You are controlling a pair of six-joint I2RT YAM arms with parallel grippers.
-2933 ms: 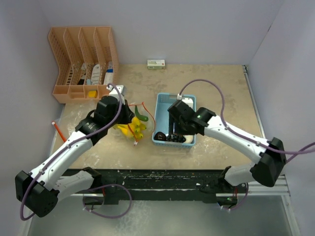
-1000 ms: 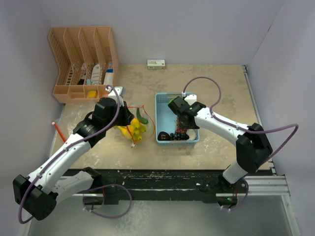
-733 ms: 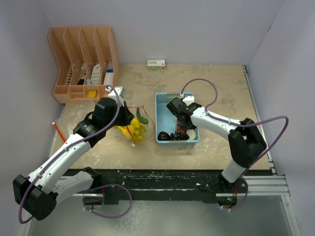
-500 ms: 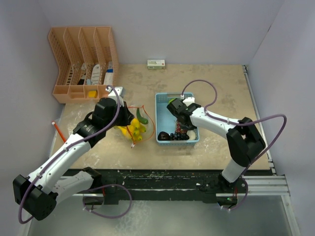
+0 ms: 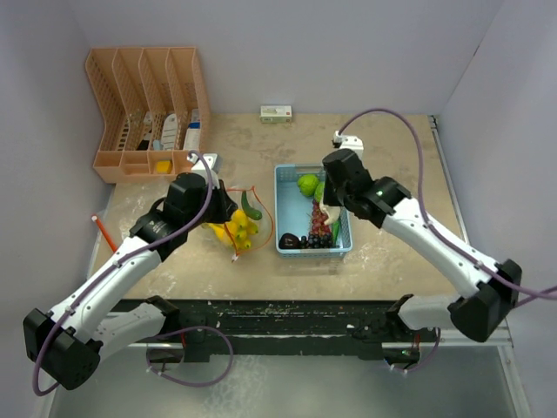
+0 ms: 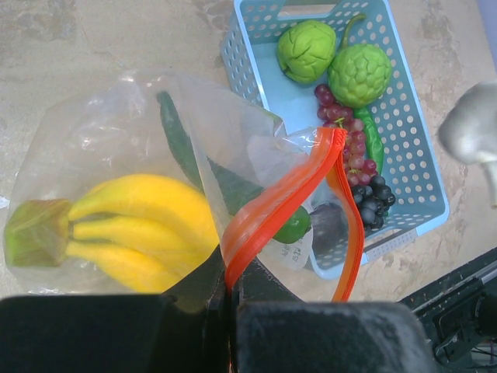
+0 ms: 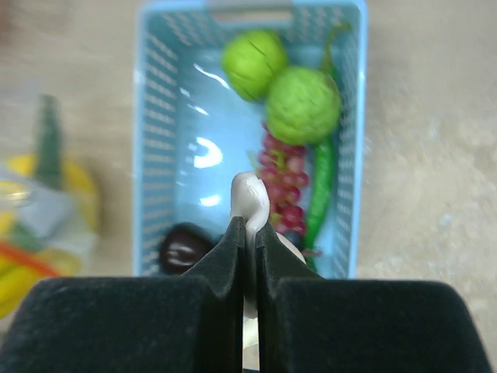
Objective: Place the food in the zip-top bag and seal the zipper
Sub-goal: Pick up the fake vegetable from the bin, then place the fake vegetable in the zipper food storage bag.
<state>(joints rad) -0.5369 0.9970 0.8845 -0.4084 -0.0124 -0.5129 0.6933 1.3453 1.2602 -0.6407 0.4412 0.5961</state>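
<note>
The left arm and the right arm are built alike: smooth white tubular links joined by bulky black joint housings; a thin purple-grey cable runs loose along each arm. In the wrist views the fingers are broad, flat-faced and matte black.

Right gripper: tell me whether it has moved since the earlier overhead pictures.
Yes. The right gripper, shut on a pale object, has risen and moved toward the blue basket's far end.

Glossy clear plastic bag, perforated blue plastic basket, bumpy green fruits.
</note>
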